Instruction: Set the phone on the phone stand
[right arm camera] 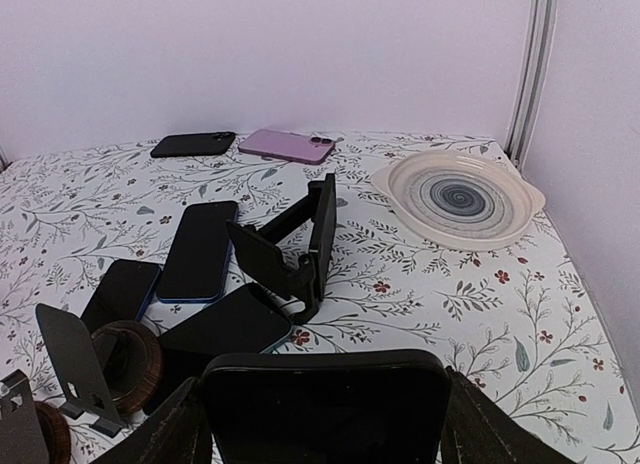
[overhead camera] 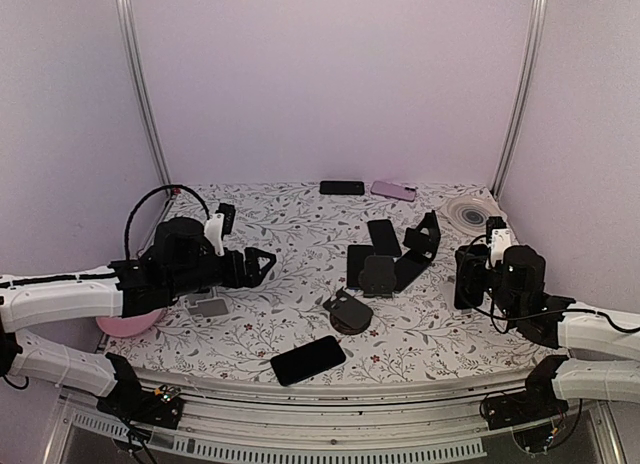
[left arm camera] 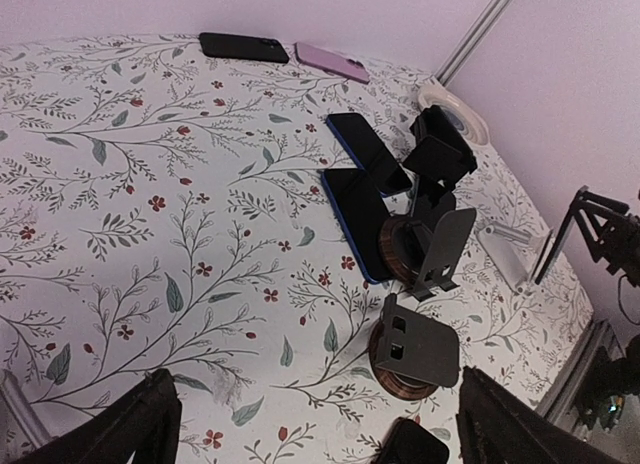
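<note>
1. The right gripper pinches one held phone, black, across its width; it hangs above the table's right side, near the angular stand but apart from it
2. The left gripper hovers left of centre over the floral tablecloth, fingers spread wide with nothing between them
3. There are three black stands: the angular one, a round-based stand just left of it, and a second round stand nearer the front
4. Five phones lie flat: a rear black phone beside a pink phone, two middle phones side by side, and a front phone
5. A dark slab under the angular stand is a sixth flat phone
6. One spiral plate sits far right; one pink dish lies under the left arm
</note>
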Motion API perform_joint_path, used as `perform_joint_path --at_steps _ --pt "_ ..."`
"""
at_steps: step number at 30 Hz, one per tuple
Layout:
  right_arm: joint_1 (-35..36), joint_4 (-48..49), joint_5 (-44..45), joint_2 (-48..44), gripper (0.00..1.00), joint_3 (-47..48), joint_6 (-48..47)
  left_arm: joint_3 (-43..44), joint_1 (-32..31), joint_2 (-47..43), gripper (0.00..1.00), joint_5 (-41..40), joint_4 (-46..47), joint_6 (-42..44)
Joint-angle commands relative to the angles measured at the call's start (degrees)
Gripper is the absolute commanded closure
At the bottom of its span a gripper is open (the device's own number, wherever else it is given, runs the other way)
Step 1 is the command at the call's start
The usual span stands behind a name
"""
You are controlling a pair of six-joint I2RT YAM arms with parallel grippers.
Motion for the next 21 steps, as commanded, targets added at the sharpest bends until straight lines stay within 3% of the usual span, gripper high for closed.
perform_joint_path --at_steps 1,21 --pt "-0.47 4.59 -0.78 -1.14 0.39 0.12 -0.64 1.23 -0.76 0.40 0.03 0.48 -0.43 0.56" --pt "-0.47 2.31 -0.80 -2.08 0.19 0.27 -0.32 1.58 -0.83 0.22 0.03 0.56 -0.70 0.82"
